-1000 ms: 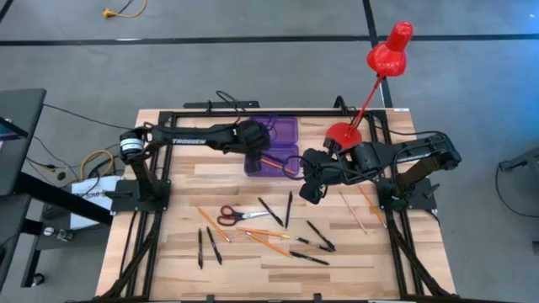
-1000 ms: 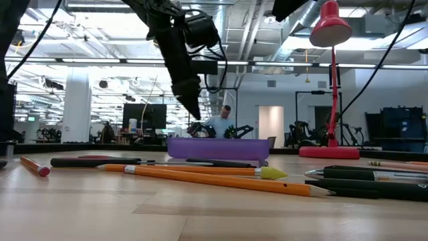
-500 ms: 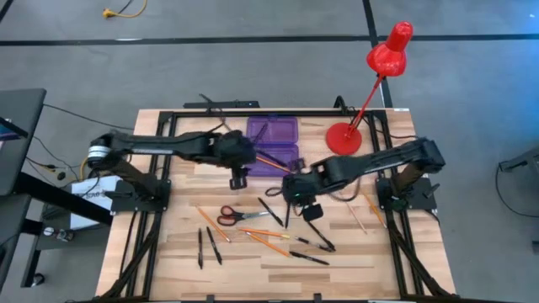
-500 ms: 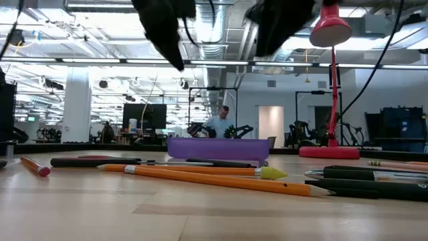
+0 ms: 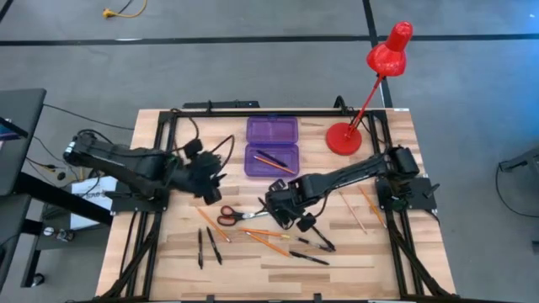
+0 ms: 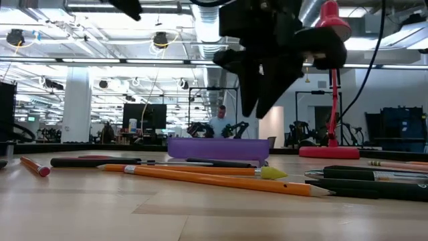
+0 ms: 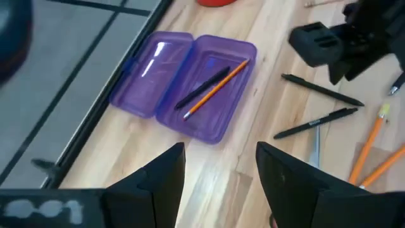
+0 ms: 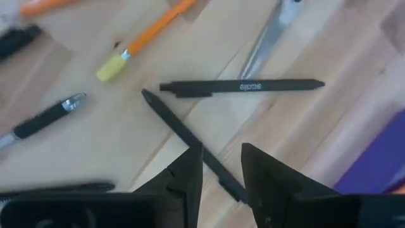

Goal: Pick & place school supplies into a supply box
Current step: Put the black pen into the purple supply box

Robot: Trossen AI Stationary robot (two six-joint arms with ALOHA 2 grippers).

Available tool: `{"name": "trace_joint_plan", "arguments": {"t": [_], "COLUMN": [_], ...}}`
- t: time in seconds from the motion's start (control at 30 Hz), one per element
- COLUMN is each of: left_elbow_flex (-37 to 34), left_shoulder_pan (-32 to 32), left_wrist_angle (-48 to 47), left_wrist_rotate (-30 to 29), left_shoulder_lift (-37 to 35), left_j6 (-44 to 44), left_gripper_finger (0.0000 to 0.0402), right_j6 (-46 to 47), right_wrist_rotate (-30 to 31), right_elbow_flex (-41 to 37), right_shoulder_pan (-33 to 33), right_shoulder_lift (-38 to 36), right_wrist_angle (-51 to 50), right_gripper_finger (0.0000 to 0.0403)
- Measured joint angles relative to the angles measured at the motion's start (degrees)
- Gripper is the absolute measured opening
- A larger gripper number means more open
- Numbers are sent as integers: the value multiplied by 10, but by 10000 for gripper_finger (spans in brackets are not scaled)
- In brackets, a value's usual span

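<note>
My right arm reaches in from the table's right side toward its middle, low over the wood, wrist bent downward. My right gripper [image 5: 280, 206] hangs just above the tabletop with its two dark fingers [image 8: 183, 180] parted by a narrow gap, nothing between them. My left arm lies folded back at the table's left edge (elbow out past the frame), and my left gripper [image 5: 205, 177] hovers there with its fingers [image 7: 161, 180] spread apart and empty.

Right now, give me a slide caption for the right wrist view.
Right gripper, fingers open, straddles a black pen on the table.
</note>
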Motion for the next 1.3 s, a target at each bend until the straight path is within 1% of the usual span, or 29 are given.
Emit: {"name": "trace_joint_plan", "arguments": {"t": [0.1,0.27,0.37,0.53,0.67,0.8,0.87,0.93,1.0,1.17,1.23,1.3], "left_elbow_flex": [0,0,0,0,-6,-36,-53,-70,-83,-110,-112,-112], "left_shoulder_pan": [-39,-88,-107,-122,-126,-130,-134,-137,-137,-137,-137,-137], "left_wrist_angle": [-20,-53,-63,-65,-67,-70,-69,-69,-67,-34,-33,-32], "left_wrist_rotate": [-42,-75,-92,-118,-113,-83,-78,-78,-78,-75,-72,-73], "left_shoulder_lift": [-6,-7,-5,-6,-6,-5,-5,-5,-5,-5,-5,-5], "left_j6": [-50,-123,-153,-176,-178,-179,-191,-210,-227,-234,-234,-234], "left_gripper_finger": [185,185,185,185,185,185,185,185,185,185,185,185], "right_j6": [-24,-40,-53,-61,-68,-70,-71,-73,-65,-58,-65,-70], "right_wrist_rotate": [5,7,9,16,24,24,25,37,57,48,48,48], "right_elbow_flex": [1,0,0,0,-17,-49,-57,-60,-61,-60,-62,-60], "right_shoulder_pan": [3,1,1,-11,-24,-25,-19,-14,-9,-13,-15,-16], "right_shoulder_lift": [21,50,55,54,53,53,50,47,47,37,38,41], "right_wrist_angle": [7,-10,-13,-15,-11,-10,-7,1,32,47,40,57], "right_gripper_finger": [102,102,102,102,102,102,102,102,102,102,102,102]}}
